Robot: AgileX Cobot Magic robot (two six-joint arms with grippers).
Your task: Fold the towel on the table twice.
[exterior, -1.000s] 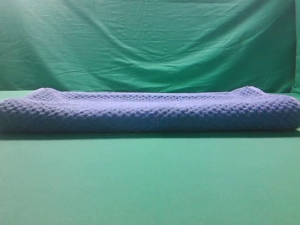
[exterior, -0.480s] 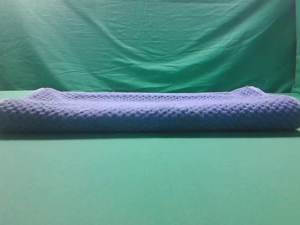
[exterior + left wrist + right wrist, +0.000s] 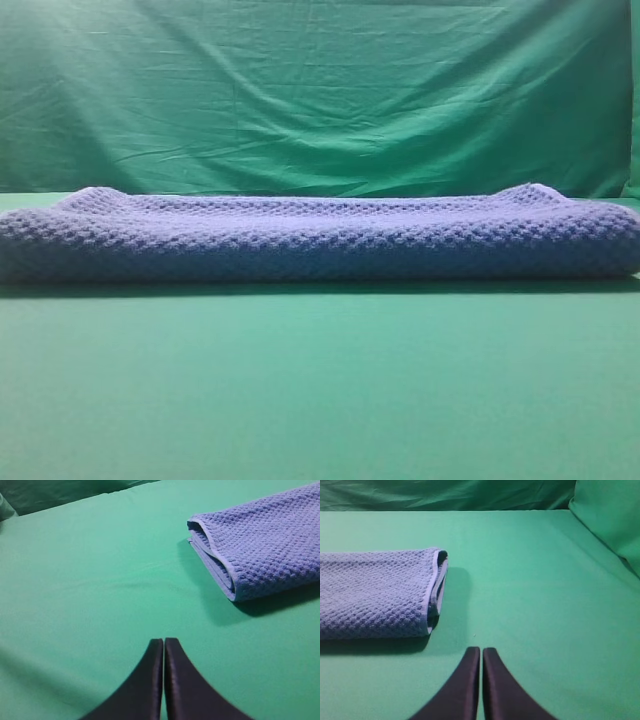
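Blue-grey waffle towel (image 3: 320,240) is seen lying folded on the green desk (image 3: 320,390), with both jaws pressed together and nothing held.

Stacked layers are shown at each end of the towel, so both folds are judged done and little, if anything, is left. From the left gripper (image 3: 164,647) the towel (image 3: 260,545) is found ahead and to the right of the jaws, apart from them; from the right gripper (image 3: 481,655) it (image 3: 375,592) is found ahead and to the left, likewise untouched.
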